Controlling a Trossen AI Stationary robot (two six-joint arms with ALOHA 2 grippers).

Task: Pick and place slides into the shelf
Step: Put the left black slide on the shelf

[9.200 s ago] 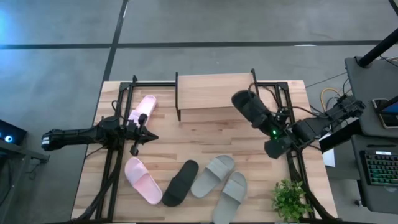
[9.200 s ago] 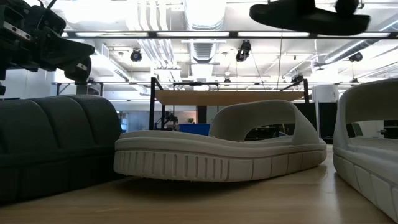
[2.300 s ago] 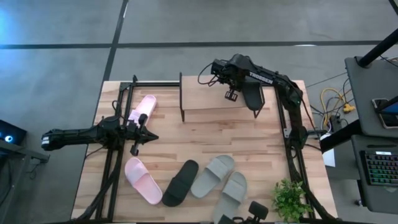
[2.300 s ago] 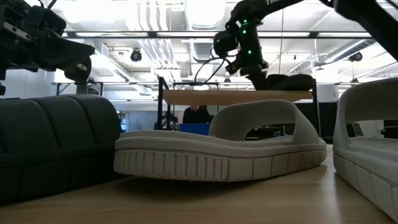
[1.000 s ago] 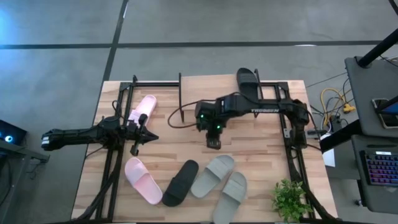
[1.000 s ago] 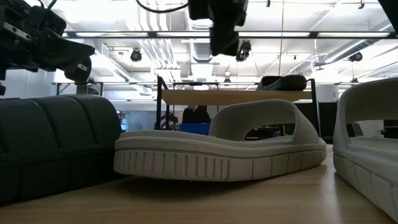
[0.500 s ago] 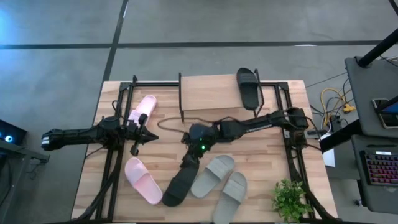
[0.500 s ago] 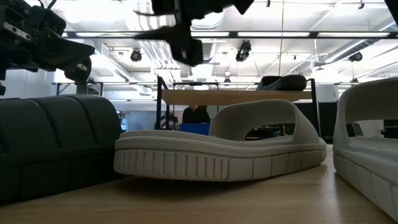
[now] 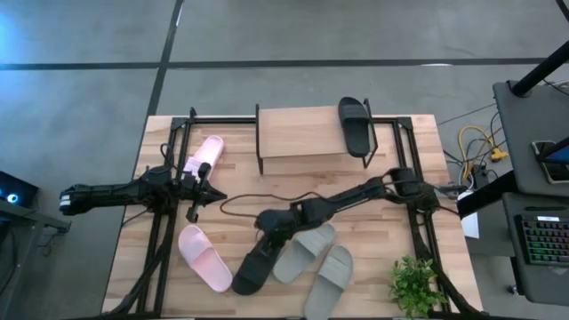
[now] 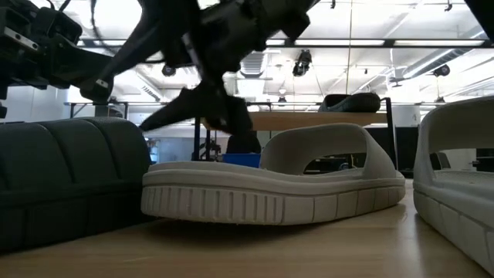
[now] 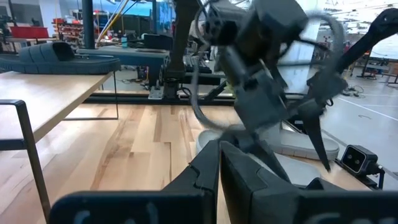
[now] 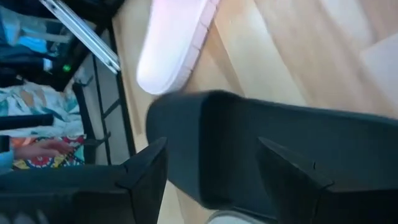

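Observation:
The shelf (image 9: 302,133) stands at the table's far middle, with one black slide (image 9: 356,124) lying on its right end. It also shows in the low view (image 10: 351,102). A second black slide (image 9: 256,264) lies on the table near the front. A pale pink slide (image 9: 204,258) lies to its left and two grey-green slides (image 9: 302,251) (image 9: 331,271) to its right. Another pink slide (image 9: 204,158) lies at the far left. My right gripper (image 9: 267,229) is open, low over the table's black slide's far end (image 12: 249,143). My left gripper (image 9: 197,203) is shut and empty at the left. My right gripper's open fingers (image 12: 146,171) come slanting down from the table's right over the far end of the black slide (image 12: 205,118) that lies flat on the table. I cannot tell whether they touch it.
A small green plant (image 9: 413,284) stands at the near right corner. Black frame rails (image 9: 160,240) (image 9: 418,231) run along both sides of the table. Bare wood lies between the shelf and the slides. A person's hand (image 12: 25,149) shows beyond the table.
My right gripper has come away from the shelf, toward the table's near left and down, to the black slide on the table. The other black slide stays on the shelf's right end.

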